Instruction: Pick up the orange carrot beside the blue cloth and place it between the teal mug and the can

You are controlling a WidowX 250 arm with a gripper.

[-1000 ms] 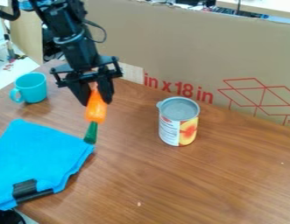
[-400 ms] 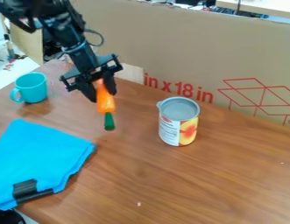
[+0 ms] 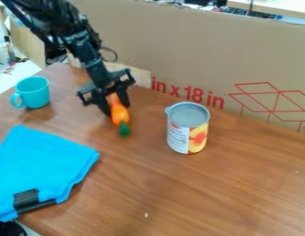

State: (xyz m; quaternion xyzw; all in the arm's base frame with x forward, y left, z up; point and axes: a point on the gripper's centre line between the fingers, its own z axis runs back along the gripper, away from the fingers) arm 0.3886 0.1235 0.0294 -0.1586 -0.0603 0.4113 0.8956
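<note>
Fingers (image 3: 103,107) of hard black material are clamped on the orange upper part of a smooth, tapered carrot (image 3: 120,116), which is left of the can (image 3: 188,131) in the camera view. Its dark green end points down and slightly toward the camera; whether that end touches the wooden table (image 3: 210,193), with its brown, streaky grain, cannot be told. A cylinder with a grey, round, rimmed top, the can stands upright in a white and yellow-orange label. Far left of the can is a rounded teal cup (image 3: 35,93), upright, its curved handle turned away from the can. Left of the can and nearer the camera lies a folded blue cloth (image 3: 43,163), soft-looking, with a black strip (image 3: 26,200). Behind the can rises flat tan cardboard (image 3: 179,50) with red markings. Slanting down from the upper left toward the can's side, the jointed black arm (image 3: 84,48) ends with its gripper (image 3: 118,109) pointing downward.
</note>
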